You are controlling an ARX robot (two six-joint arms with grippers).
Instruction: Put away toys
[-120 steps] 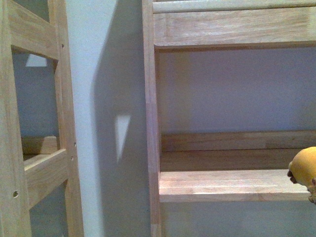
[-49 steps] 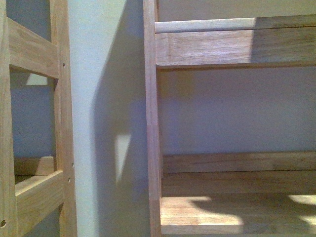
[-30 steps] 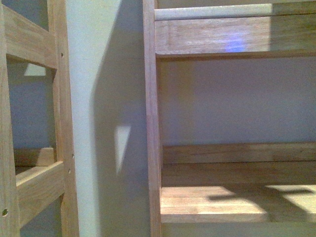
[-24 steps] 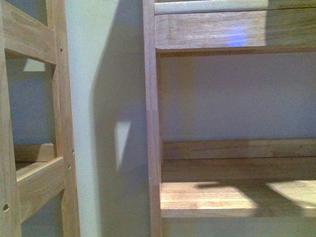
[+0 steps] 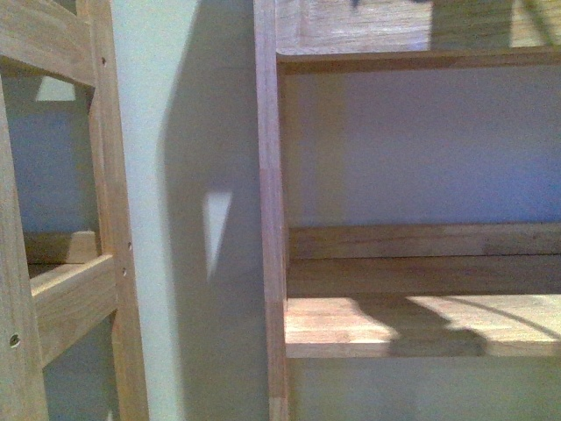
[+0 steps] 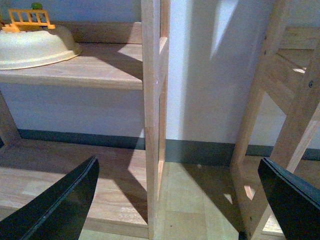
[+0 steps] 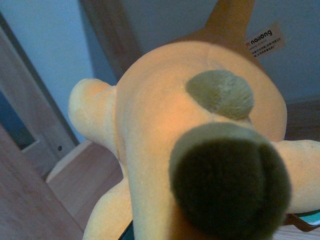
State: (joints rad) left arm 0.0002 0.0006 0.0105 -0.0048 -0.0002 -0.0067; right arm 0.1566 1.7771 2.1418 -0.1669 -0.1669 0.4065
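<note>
Front view: a wooden shelf [image 5: 421, 324], sunlit in patches, against a pale wall [image 5: 184, 175]; a second wooden frame [image 5: 53, 289] stands left.

Left wrist view: the left tool [image 6: 185, 200] is spread wide above the floor [image 6: 195, 210]; a cream bowl [image 6: 35, 47] sits on a shelf.

Right wrist view: an orange plush [image 7: 190, 130] with dark patches and a white tag fills the frame close to the camera; whether the right tool pinches it cannot be told.

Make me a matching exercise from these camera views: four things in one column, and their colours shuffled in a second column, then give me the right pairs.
Things:
1. plush toy
2. bowl
3. left gripper fingers
4. baseboard

Colours:
A. black
B. cream
C. grey
D. orange-yellow

Pairs: 1-D, 2-B, 3-A, 4-C
</note>
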